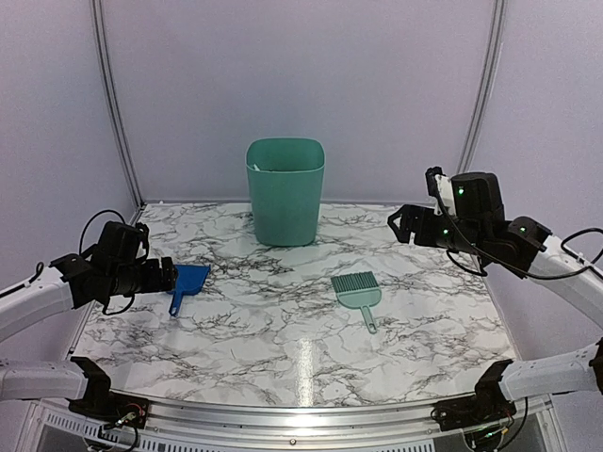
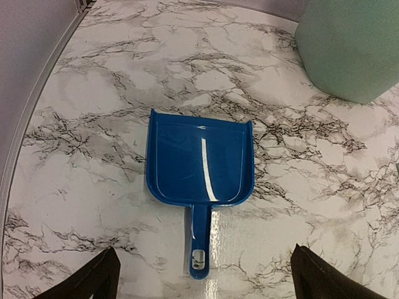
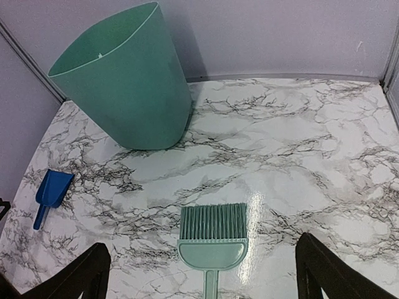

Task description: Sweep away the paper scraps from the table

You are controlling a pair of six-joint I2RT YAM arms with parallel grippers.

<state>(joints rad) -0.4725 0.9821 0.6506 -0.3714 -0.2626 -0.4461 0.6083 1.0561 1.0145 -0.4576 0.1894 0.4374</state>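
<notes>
Gaping wide, left jaws face the dustpan (image 2: 199, 163), right jaws the brush (image 3: 212, 238)

Glossy marble-look table (image 2: 93, 93); shiny blue plastic dustpan (image 2: 177, 162) ahead of the left jaws; green plastic brush (image 3: 212, 249) ahead of the right jaws.

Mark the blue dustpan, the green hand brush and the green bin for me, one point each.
blue dustpan (image 2: 181, 165), left wrist view, on the pan's flat floor.
green hand brush (image 3: 213, 222), right wrist view, on the bristles.
green bin (image 1: 285, 202), top external view, on its front wall.
</notes>
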